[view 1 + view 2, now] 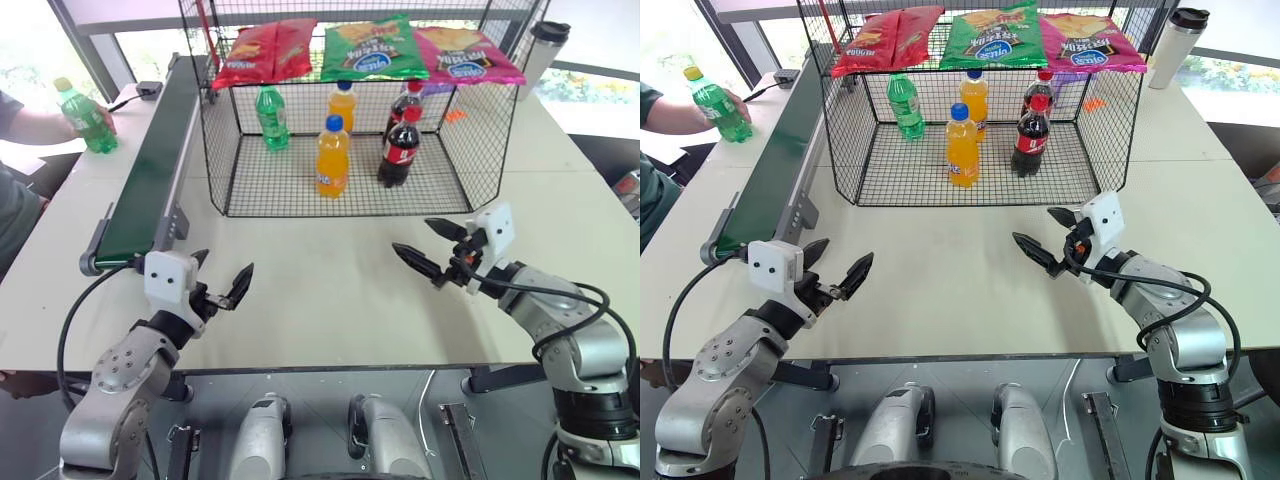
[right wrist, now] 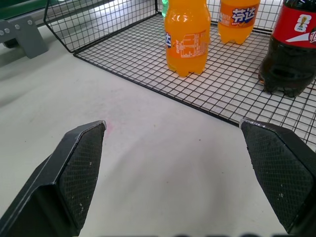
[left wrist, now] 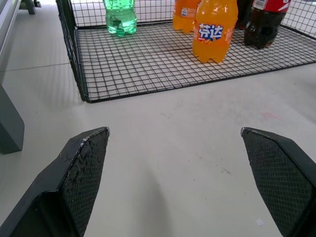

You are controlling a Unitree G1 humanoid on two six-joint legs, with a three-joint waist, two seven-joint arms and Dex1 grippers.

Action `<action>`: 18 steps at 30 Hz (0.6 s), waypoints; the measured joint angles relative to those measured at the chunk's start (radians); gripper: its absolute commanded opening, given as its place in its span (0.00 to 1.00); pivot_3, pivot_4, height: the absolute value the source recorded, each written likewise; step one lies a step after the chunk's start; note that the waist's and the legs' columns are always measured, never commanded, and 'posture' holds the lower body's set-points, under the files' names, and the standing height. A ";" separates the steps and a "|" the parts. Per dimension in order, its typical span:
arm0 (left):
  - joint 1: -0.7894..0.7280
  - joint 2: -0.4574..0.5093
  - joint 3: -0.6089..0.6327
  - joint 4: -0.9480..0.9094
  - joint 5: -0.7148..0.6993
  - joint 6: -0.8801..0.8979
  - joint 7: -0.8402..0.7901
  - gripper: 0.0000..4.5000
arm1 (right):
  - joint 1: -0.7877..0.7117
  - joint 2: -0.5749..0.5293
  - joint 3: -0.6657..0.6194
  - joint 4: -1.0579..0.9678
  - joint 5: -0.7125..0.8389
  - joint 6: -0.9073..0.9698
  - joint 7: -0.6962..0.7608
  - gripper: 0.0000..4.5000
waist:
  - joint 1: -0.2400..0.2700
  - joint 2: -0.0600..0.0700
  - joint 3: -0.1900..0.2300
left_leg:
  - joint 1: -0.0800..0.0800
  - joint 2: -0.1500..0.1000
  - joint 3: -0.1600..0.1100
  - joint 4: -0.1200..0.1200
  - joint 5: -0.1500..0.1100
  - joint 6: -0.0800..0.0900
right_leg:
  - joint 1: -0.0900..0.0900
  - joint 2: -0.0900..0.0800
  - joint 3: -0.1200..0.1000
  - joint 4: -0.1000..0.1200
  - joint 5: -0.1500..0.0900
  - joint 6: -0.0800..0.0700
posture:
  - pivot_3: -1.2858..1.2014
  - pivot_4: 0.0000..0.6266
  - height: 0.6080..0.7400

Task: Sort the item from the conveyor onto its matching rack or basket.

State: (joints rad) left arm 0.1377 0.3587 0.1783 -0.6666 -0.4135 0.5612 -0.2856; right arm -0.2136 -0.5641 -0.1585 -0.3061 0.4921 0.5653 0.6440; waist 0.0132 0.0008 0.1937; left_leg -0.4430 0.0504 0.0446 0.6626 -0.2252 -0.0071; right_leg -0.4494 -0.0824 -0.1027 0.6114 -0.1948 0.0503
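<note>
Yellow-capped bottle (image 1: 87, 118) — in person's hand (image 1: 104, 122)

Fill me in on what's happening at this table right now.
A person's hand holds the yellow-capped green bottle upright on the table, just left of the conveyor; it is not on the belt. The left gripper and right gripper both hover open and empty over the bare table in front of the wire-mesh cage. The cage already holds a green bottle, two orange bottles and two cola bottles, with snack bags on its top shelf.

Silver-grey arms, black cables, white wrist blocks, black fingers (image 1: 240, 284)
</note>
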 measured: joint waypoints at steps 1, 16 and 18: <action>-0.003 0.001 0.000 0.000 0.000 0.000 -0.001 0.99 | 0.000 0.000 0.000 0.000 0.000 -0.002 0.000 1.00 | 0.000 0.000 0.000 | 0.000 0.000 0.000 0.000 0.000 0.000 | 0.000 0.000 0.000 0.000 0.000 0.000 | 0.52 0.24 1.00; -0.015 0.010 0.003 -0.005 -0.026 -0.003 -0.016 0.99 | 0.000 0.000 0.027 0.000 -0.001 -0.005 0.001 1.00 | 0.000 0.000 0.000 | 0.000 0.000 0.000 0.000 0.000 0.000 | 0.000 0.000 0.000 0.001 0.000 0.000 | 0.52 0.24 1.00; -0.016 0.013 0.003 -0.006 -0.032 -0.003 -0.017 0.99 | 0.000 0.000 0.033 0.000 -0.001 -0.005 0.002 1.00 | 0.000 0.000 0.000 | 0.000 0.000 0.000 0.000 0.000 0.000 | 0.000 0.000 0.000 0.001 0.000 0.000 | 0.52 0.24 1.00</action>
State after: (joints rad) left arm 0.1214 0.3716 0.1816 -0.6729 -0.4455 0.5583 -0.3022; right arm -0.2136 -0.5639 -0.1252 -0.3061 0.4907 0.5606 0.6457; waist 0.0130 0.0007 0.1936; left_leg -0.4429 0.0504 0.0445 0.6630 -0.2251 -0.0069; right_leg -0.4492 -0.0823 -0.1026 0.6121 -0.1947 0.0503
